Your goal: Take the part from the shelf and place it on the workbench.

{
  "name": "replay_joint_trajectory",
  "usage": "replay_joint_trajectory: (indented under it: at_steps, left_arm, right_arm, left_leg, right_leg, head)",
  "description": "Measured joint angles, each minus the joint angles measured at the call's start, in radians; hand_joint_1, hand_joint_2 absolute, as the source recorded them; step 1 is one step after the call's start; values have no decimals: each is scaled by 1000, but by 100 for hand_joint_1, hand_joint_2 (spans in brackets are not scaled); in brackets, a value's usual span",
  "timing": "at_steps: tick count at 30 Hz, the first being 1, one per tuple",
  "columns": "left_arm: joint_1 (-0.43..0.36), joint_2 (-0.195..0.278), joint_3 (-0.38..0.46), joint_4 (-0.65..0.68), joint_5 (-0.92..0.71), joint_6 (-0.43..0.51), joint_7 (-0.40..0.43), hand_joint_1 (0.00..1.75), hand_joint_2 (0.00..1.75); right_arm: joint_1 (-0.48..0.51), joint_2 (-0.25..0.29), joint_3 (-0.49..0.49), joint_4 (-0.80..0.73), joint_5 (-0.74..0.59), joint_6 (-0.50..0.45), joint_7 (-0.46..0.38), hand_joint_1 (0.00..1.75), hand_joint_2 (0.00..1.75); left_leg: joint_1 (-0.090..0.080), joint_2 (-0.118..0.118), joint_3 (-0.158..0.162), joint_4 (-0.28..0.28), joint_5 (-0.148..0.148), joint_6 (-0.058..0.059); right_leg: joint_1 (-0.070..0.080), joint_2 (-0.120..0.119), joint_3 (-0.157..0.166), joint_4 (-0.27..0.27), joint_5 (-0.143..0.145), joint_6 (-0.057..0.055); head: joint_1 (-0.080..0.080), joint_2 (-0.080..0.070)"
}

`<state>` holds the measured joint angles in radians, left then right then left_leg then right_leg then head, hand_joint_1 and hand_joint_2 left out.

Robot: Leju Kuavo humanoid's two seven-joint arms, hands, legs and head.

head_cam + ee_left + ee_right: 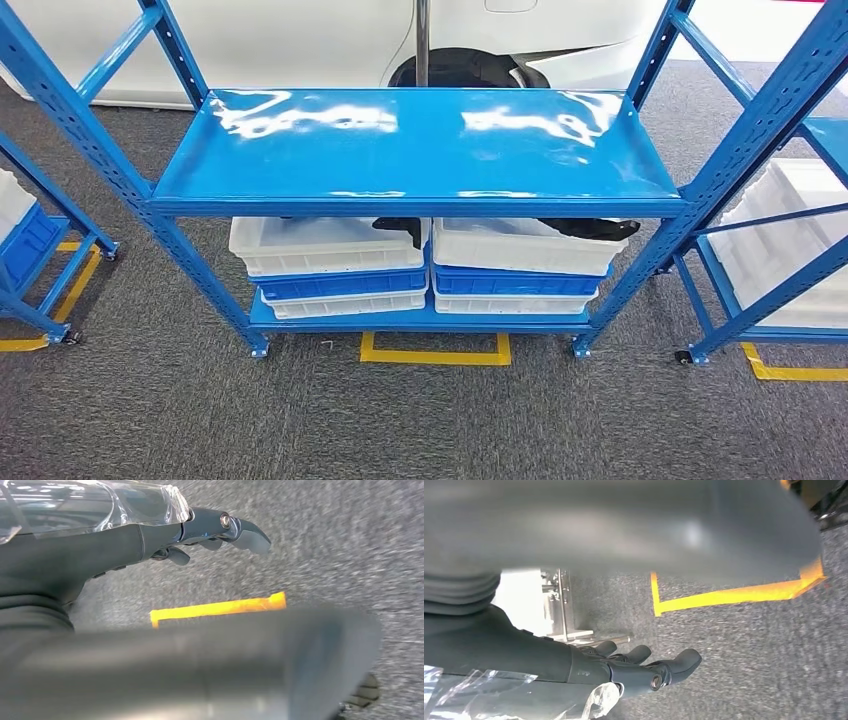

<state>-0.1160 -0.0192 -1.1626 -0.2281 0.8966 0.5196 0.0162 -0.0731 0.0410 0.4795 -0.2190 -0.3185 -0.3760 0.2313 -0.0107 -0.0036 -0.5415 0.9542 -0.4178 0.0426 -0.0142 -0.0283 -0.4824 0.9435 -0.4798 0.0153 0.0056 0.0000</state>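
Head view looks forward and down from above at the glossy blue metal shelf rack (420, 145) on grey carpet (400, 420); both wrist views look close along hanging hands at that carpet's yellow floor tape (220, 608).

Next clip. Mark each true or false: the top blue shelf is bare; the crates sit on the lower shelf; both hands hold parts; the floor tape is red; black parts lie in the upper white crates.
1. The top blue shelf is bare: true.
2. The crates sit on the lower shelf: true.
3. Both hands hold parts: false; left hand and right hand hold nothing.
4. The floor tape is red: false; it is yellow.
5. Black parts lie in the upper white crates: true.
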Motion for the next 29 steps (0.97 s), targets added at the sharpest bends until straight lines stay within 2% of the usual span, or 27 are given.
replay_joint_trajectory:
  at_steps: [2, 3, 4, 13, 16, 19, 29]
  left_arm:
    - [0, 0, 0, 0, 8, -10, 12, 0, 175]
    - [1, 0, 0, 0, 11, -13, 15, 0, 175]
    - [0, 0, 1, 0, 13, -15, 18, 0, 175]
    - [0, 0, 1, 0, 15, -23, 24, 0, 175]
    - [2, 0, 9, 0, 26, -39, 57, 0, 175]
    - [16, 0, 47, 0, -1, -64, 77, 0, 175]
    - [65, 0, 221, -3, -200, -166, 62, 0, 175]
  right_arm:
    - [1, 0, 0, 0, -12, 4, 2, 0, 175]
    - [1, 0, 0, 0, -18, 6, 2, 0, 175]
    - [2, 0, 0, 0, -22, 8, 2, 0, 175]
    - [2, 1, -1, 0, -45, 8, 5, 0, 175]
    - [3, 1, -5, 0, -69, 13, -17, 0, 175]
    - [11, 1, -16, 0, -59, 33, -39, 0, 175]
    - [48, -1, -82, -6, 25, 108, -84, 0, 175]
  left_leg:
    - [-1, 0, -1, 0, 0, 1]
    - [-1, 0, -1, 1, 0, 1]
    - [-1, 0, 0, 1, 1, 1]
    - [9, 0, 1, 0, 4, -3]
    - [10, 0, 1, 0, 5, -3]
    - [11, 0, 0, 0, 5, -4]
    - [11, 0, 0, 0, 4, -4]
  right_leg:
    - [-2, 0, 1, -3, 2, 25]
    - [-3, 0, 1, -4, 2, 30]
    - [-3, 0, 1, -4, 2, 31]
    - [6, 0, 1, -3, 4, 31]
    - [8, 0, 1, -3, 3, 30]
    - [9, 0, 2, -3, 3, 29]
    - [9, 0, 2, -3, 2, 28]
  head:
    - [0, 0]
    - [0, 0]
    - [0, 0]
    - [-1, 0]
    - [-1, 0]
    - [-1, 0]
    - [-1, 0]
